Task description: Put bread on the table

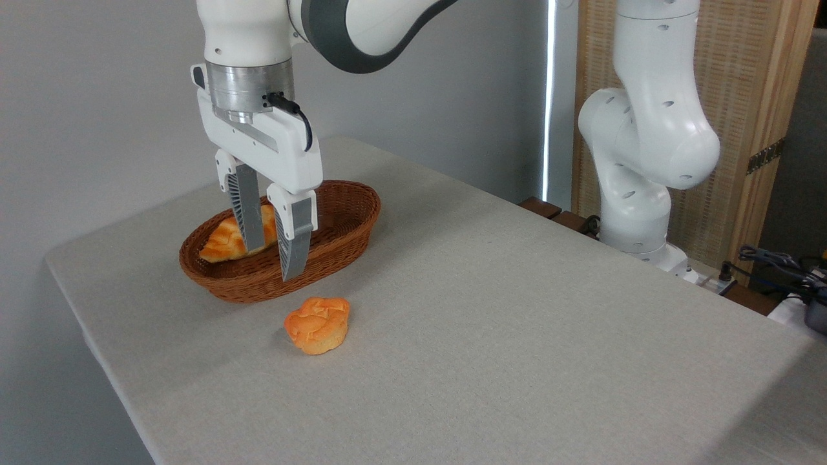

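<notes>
Arm: I see the white Franka arm enter from the top of the frame, left of centre, wrist pointing straight down; its white base column stands at the upper right, behind the far edge of the surface.
Jaws: the white two-finger gripper with grey ribbed fingers (pixel 271 242) hangs over the basket in the left-centre of the frame. I read the jaws as apart, with a clear gap between the two fingers and nothing clamped.
Fingers: one grey finger (pixel 247 216) crosses in front of the loaf's right end; the other reaches lower, its tip in front of the basket's near wall. I cannot tell whether either touches the loaf.
Bread: the elongated braided golden-orange loaf with paler grooves (pixel 223 242) lies inside the basket, towards its left half, tapered end pointing left. It is not on the cloth.
Basket: the brown oval wicker basket (pixel 352 216) sits on the surface in the left-centre of the frame.
Bun: the small round orange muffin-shaped bun (pixel 317 325) rests on the cloth just below the basket, near it but apart.
Surface: the large rectangular table under plain light grey-beige cloth (pixel 517 336) fills the lower and right parts of the frame.
</notes>
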